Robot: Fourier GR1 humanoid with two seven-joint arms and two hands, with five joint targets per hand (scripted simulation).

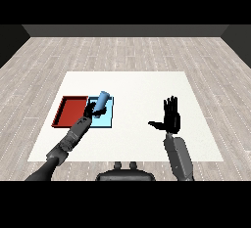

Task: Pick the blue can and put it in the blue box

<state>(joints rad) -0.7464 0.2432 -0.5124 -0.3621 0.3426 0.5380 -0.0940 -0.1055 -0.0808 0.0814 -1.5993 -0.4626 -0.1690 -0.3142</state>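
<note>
Now, by parts:
Blue can (102,101): tilted, over the light blue tray (109,121); likely light, rigid and smooth-walled, best taken round its middle.
Left hand (91,109): curled round the can's lower part.
Right hand (171,118): fingers spread, holding nothing, well apart from both trays.
Red tray (70,110): just beside the blue one, nothing visible inside.
Light blue tray: only the held can above it.

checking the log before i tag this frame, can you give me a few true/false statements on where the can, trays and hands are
1. The left hand is curled round the blue can. True.
2. The can is over the red tray. False: it is over the light blue tray.
3. The right hand holds a can. False: it is open and holds nothing.
4. The red tray lies left of the blue one. True.
</note>
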